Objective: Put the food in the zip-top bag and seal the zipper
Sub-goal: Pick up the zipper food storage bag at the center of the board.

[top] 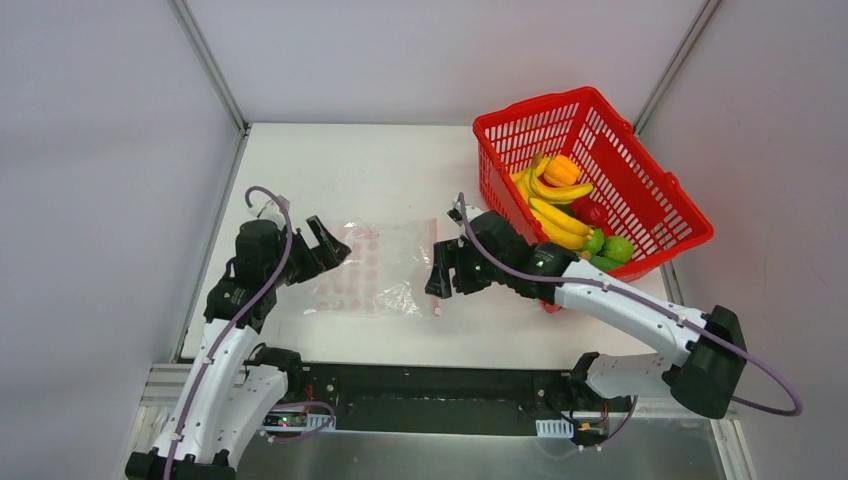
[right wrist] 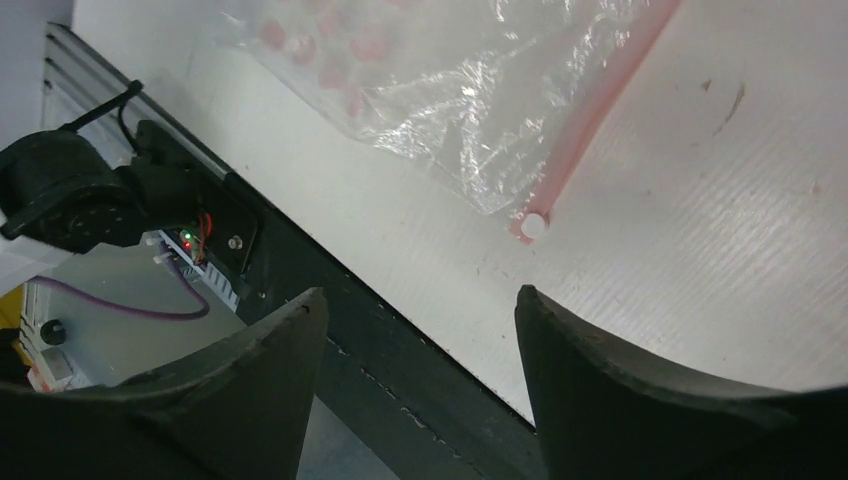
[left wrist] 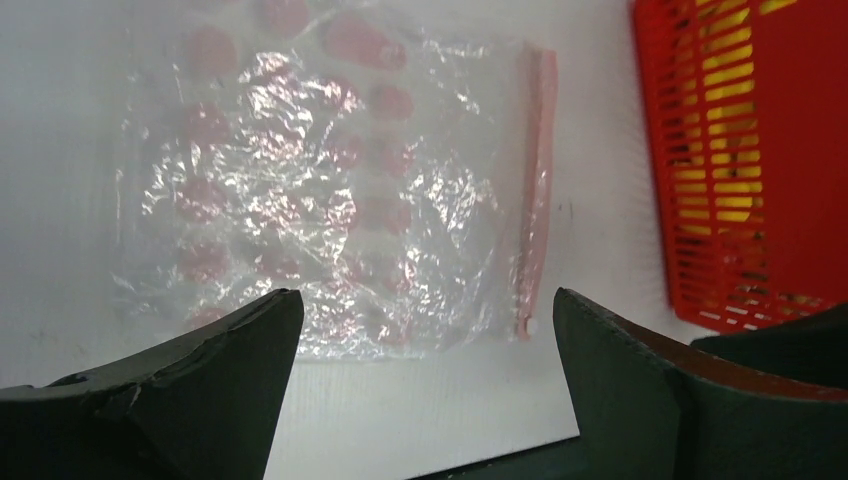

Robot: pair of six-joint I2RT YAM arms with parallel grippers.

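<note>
The zip-top bag point(top: 372, 268) lies flat and empty on the white table between the two arms. Its zipper point(top: 434, 262), a pink-red strip, runs along the bag's right edge. The left wrist view shows the bag point(left wrist: 320, 190) and zipper point(left wrist: 535, 190) just ahead of my open left gripper point(left wrist: 425, 300), which hovers at the bag's left edge point(top: 335, 248). My right gripper point(top: 448, 285) stands open beside the zipper's near end, nothing between its fingers point(right wrist: 420, 295). The zipper point(right wrist: 590, 120) ends in a white tab point(right wrist: 535, 227). The food sits in the basket: bananas point(top: 552, 208), an orange point(top: 562, 170), green pieces point(top: 612, 248), a red piece point(top: 592, 212).
A red lattice basket point(top: 655, 195) stands at the back right, its wall point(left wrist: 740, 150) showing in the left wrist view. Behind the right gripper runs the table's near edge point(right wrist: 400, 290), with a black rail and electronics below. Grey walls close in the table's left, back and right sides.
</note>
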